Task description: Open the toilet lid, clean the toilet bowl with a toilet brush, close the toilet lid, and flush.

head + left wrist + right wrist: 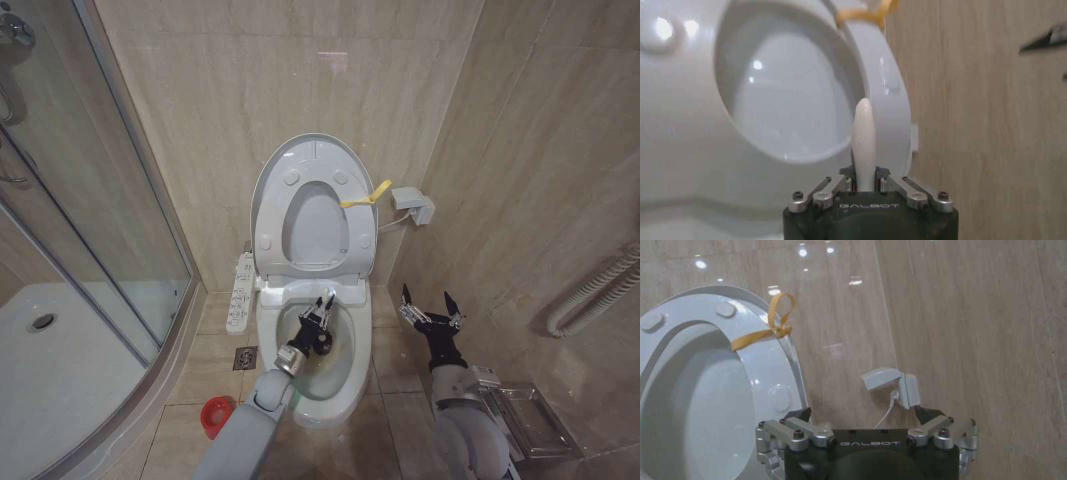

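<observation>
The toilet lid (pixel 312 160) stands upright against the tiled wall together with the ring seat (pixel 316 232), and a yellow strap (pixel 366 196) tied at their right edge seems to serve as a pull loop, or to hold the two together. In this position the toilet bowl (pixel 345 370) is open from above, which is what the brushing needs, so I judge that the opening step is done and the cleaning is in hand. The lid is a large glossy white oval with small round bumpers on the side that faces the room. The bowl is white ceramic with brownish-yellow marks on its inner wall. The left tool (pixel 318 322) is above the bowl, closed on the white handle of the toilet brush (pixel 863 145); in the left wrist view the handle rises straight out between the fingers, so the bristle end probably points down into the basin, but I cannot see that end. The right tool (pixel 430 306) hangs beside the toilet on the right, apart from it, with its fingers spread wide and holding nothing; it looks like it is only waiting. A small red brush holder (pixel 215 415) stands on the floor left of the toilet, near the left arm.
</observation>
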Tool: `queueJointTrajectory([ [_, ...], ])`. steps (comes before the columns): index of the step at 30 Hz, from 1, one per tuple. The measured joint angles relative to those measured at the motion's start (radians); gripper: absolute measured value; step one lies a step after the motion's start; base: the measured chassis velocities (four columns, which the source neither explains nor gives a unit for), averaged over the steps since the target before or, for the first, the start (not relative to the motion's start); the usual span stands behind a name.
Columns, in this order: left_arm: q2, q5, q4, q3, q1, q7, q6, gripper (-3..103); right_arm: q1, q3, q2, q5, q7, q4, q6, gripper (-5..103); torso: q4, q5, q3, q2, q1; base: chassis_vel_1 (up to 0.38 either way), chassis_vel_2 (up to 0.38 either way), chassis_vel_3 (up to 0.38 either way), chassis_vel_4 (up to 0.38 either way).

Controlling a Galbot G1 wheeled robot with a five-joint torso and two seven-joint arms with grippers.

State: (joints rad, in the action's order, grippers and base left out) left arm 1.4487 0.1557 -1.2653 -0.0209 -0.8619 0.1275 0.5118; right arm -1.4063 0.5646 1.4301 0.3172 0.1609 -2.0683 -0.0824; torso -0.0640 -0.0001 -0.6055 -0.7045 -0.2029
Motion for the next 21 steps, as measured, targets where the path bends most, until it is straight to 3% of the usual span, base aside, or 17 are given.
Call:
queueJointTrajectory([
  [6,-0.060,-0.012,-0.207,-0.022,-0.099,-0.021,-0.028,19,0.000,0.000,0.000,0.000,0.000,0.000,0.000,100,-0.0001,-0.0001,0.000,0.000,0.000,0.000,0.000,0.000,0.000],
  [21,-0.152,-0.086,-0.495,-0.145,-0.337,-0.069,-0.003,19,0.000,0.000,0.000,0.000,0.000,0.000,0.000,100,-0.0002,-0.0001,0.000,0.000,0.000,0.000,0.000,0.000,0.000],
])
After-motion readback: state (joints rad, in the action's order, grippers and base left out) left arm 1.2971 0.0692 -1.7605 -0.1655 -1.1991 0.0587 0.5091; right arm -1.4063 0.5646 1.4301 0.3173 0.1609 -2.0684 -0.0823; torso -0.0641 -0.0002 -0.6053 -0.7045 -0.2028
